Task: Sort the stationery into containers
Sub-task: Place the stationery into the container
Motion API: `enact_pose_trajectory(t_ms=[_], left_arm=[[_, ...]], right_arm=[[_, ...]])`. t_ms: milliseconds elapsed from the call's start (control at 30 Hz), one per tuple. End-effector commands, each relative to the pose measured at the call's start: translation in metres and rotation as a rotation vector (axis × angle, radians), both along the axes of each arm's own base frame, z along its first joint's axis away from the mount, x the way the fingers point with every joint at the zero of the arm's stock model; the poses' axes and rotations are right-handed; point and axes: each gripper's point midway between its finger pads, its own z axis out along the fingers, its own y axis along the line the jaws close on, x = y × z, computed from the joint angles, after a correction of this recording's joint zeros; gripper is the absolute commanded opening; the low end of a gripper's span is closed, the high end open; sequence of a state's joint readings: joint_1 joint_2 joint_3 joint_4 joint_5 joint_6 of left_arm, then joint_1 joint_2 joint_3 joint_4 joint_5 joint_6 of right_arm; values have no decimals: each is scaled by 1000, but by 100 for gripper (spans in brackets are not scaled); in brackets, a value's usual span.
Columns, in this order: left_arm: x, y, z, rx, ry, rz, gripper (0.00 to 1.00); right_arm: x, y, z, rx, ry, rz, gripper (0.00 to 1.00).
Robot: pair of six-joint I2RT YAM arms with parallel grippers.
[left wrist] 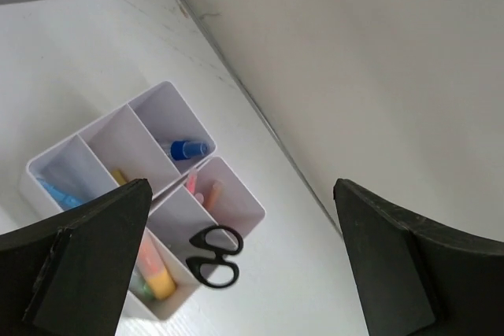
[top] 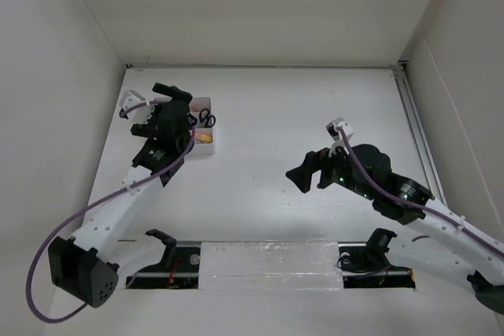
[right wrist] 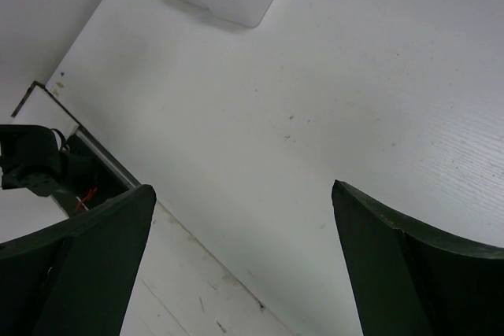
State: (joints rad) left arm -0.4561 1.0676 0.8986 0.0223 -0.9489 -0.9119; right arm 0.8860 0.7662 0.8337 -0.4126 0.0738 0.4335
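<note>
one organizer (left wrist: 157, 112) beneath spread left jaws

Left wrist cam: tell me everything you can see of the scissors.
The scissors are small, with two glossy black loop handles that look like plastic. They stand handles-up in the middle compartment of one row of the white organizer. The loops poke above the rim and seem to lean on its outer wall. The blades are hidden inside. Nothing grips them.

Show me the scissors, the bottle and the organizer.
scissors (left wrist: 194, 258), left wrist view, on the handles.
bottle (left wrist: 187, 149), left wrist view, on its cap.
organizer (left wrist: 169, 112), left wrist view, on a wall.
</note>
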Motion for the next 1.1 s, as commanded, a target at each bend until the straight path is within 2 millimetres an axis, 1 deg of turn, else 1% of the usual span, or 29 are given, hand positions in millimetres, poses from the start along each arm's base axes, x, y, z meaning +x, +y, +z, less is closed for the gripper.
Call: enact_pose_trajectory(t_ms=[0, 33, 67, 100, 133, 167, 200, 267, 300, 333, 400, 433, 467, 500, 533, 567, 600, 633, 667, 700, 733, 767, 800, 833, 867, 900, 933, 967, 1067], left_arm=[[-31, 7, 22, -46, 48, -31, 99], [-30, 3, 21, -52, 51, -49, 99], [-41, 2, 33, -76, 22, -94, 99], [-48, 2, 41, -82, 11, -122, 99], [-55, 2, 44, -79, 11, -146, 99], [-68, 5, 57, -78, -16, -172, 99], [-74, 3, 60, -68, -7, -210, 99], [-92, 10, 78, -37, -13, -234, 99], [-99, 9, 77, -8, 18, -266, 99], [-106, 11, 88, 9, 10, -286, 99], [-121, 14, 95, 48, 15, -326, 99], [-128, 12, 92, 103, 39, -373, 99], [-134, 12, 92, 136, 39, -405, 99], [-139, 13, 90, 161, 35, -424, 99], [-155, 23, 94, 164, -11, -410, 99], [-158, 28, 79, 179, 7, -398, 99], [-164, 35, 74, 187, 0, -377, 99], [-179, 47, 70, 172, -32, -340, 99], [-183, 58, 63, 152, -34, -281, 99], [-184, 60, 49, 158, -18, -270, 99], [-193, 67, 53, 133, -57, -247, 99], [-197, 69, 53, 130, -66, -246, 99], [-203, 72, 58, 121, -93, -244, 99], [-203, 75, 56, 115, -111, -226, 99], [-210, 80, 62, 100, -154, -213, 99], [-210, 80, 62, 100, -154, -213, 99], [-213, 81, 63, 95, -167, -212, 99], [-213, 80, 61, 87, -172, -221, 99], [-211, 77, 60, 89, -164, -231, 99]], right_arm=[[4, 0, 44, 70, -87, -18, 100], [3, -1, 47, 70, -87, -18, 100], [3, -1, 44, 63, -81, -18, 100], [4, -6, 57, 87, -96, -45, 100], [6, -9, 60, 83, -99, -63, 100], [4, -15, 68, 106, -107, -81, 100], [6, -24, 69, 91, -109, -118, 100], [5, -36, 86, 109, -128, -166, 100], [8, -51, 86, 83, -132, -229, 100], [9, -59, 99, 101, -140, -270, 100], [10, -77, 107, 99, -140, -345, 100], [8, -92, 107, 79, -135, -394, 100], [7, -100, 115, 82, -144, -417, 100], [5, -108, 118, 86, -139, -441, 100], [0, -118, 116, 67, -136, -456, 100], [-3, -127, 123, 74, -146, -477, 100], [-6, -134, 124, 73, -149, -489, 100], [-11, -144, 129, 96, -154, -504, 100], [-15, -155, 130, 96, -160, -526, 100], [-18, -161, 130, 107, -160, -541, 100], [-25, -173, 136, 140, -176, -553, 100], [-29, -178, 136, 146, -179, -553, 100], [-31, -183, 138, 161, -187, -563, 100], [-34, -187, 137, 164, -188, -563, 100], [-39, -193, 142, 192, -200, -564, 100], [-41, -195, 141, 193, -200, -564, 100], [-41, -195, 141, 193, -200, -564, 100], [-43, -198, 142, 203, -204, -564, 100], [-42, -196, 138, 200, -194, -566, 100]])
